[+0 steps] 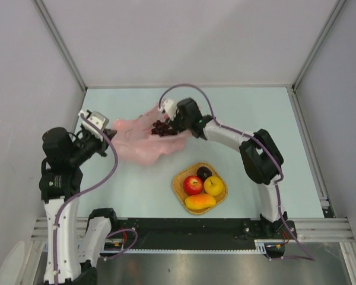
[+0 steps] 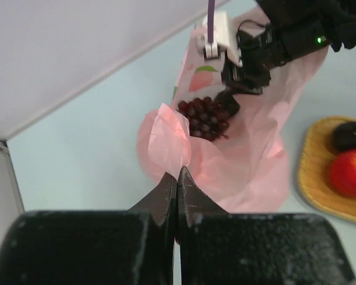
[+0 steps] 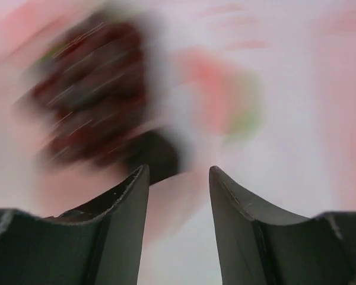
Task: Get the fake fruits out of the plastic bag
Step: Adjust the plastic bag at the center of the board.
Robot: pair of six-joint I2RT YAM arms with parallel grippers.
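We see the left fingers (image 2: 164, 199) clamped on an edge of the pink bag (image 2: 249, 166). The right fingers (image 3: 121, 208) stand apart beside the grape bunch (image 2: 204, 117) at its mouth.

The top view looks down from above and behind the arm bases. It is far enough to take in the whole bench (image 1: 136, 184), the plastic bag (image 1: 139, 145) and the woven tray (image 1: 177, 185). The left wrist view looks forward and down along the left jaws, close to the bag's edge. With the top view it shares the bag, the grape bunch (image 2: 204, 119) and part of the tray. The right wrist view looks past the right jaws, very near the bag and blurred.
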